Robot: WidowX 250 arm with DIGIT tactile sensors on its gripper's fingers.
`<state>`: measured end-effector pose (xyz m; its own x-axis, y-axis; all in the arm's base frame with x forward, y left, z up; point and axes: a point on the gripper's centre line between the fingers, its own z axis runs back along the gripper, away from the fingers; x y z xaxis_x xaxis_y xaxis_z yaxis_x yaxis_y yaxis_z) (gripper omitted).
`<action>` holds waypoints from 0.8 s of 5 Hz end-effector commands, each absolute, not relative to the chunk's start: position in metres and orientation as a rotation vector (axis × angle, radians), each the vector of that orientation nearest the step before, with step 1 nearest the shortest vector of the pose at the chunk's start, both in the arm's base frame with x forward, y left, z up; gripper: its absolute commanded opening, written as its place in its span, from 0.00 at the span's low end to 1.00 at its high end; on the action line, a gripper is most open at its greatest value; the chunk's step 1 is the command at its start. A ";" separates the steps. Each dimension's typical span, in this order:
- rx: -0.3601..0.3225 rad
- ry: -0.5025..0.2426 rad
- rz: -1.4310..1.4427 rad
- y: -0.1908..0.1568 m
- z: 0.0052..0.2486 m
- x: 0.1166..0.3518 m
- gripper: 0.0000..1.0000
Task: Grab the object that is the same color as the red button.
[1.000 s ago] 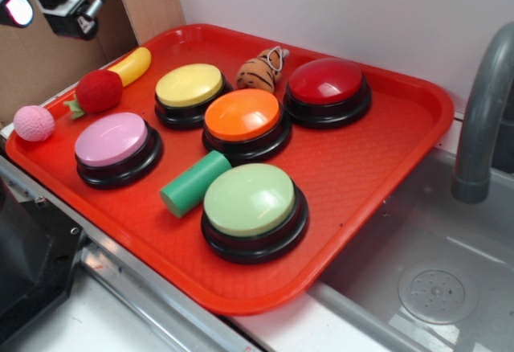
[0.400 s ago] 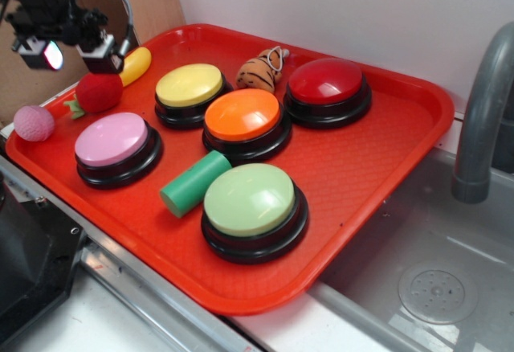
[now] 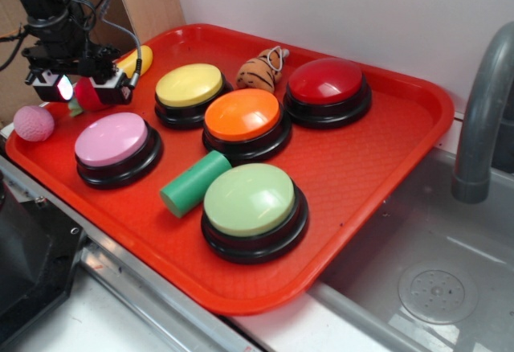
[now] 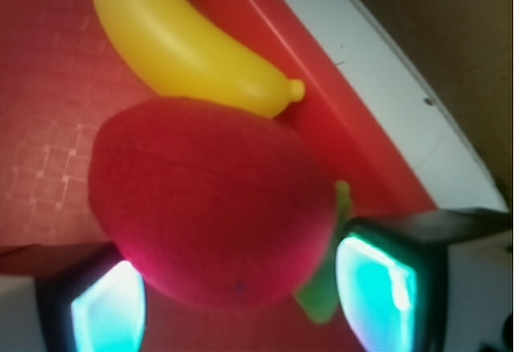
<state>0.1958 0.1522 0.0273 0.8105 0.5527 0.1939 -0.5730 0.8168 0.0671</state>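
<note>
The fuzzy red strawberry ball (image 3: 84, 97) lies at the far left of the red tray (image 3: 418, 139), mostly hidden behind my gripper (image 3: 87, 88). In the wrist view the strawberry (image 4: 209, 215) fills the middle, its green leaves (image 4: 325, 296) by the right finger. My gripper (image 4: 241, 304) is open and low, with one glowing pad on each side of the ball's near end and small gaps showing. The dark red dome button (image 3: 325, 80) stands at the tray's back right, far from the gripper.
A yellow banana (image 3: 132, 60) touches the strawberry's far side and shows in the wrist view (image 4: 185, 47). A pale pink ball (image 3: 34, 123) lies to the left. Yellow (image 3: 189, 85), orange (image 3: 241, 115), lilac (image 3: 111, 139) and green (image 3: 249, 199) buttons, a green cylinder (image 3: 194, 182), a striped plush (image 3: 259, 69). Faucet (image 3: 482, 111) at right.
My gripper has come down from the upper left and now straddles the strawberry, hiding most of it. Nothing on the tray has moved.
</note>
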 end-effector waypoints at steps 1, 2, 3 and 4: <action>0.158 -0.208 0.630 0.164 0.025 0.199 0.00; 0.165 -0.215 0.639 0.166 0.024 0.199 0.00; 0.179 -0.215 0.637 0.165 0.025 0.200 0.00; 0.165 -0.194 0.631 0.160 0.037 0.201 0.00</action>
<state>0.1951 0.1538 0.0203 0.7923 0.5863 0.1688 -0.6056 0.7894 0.1008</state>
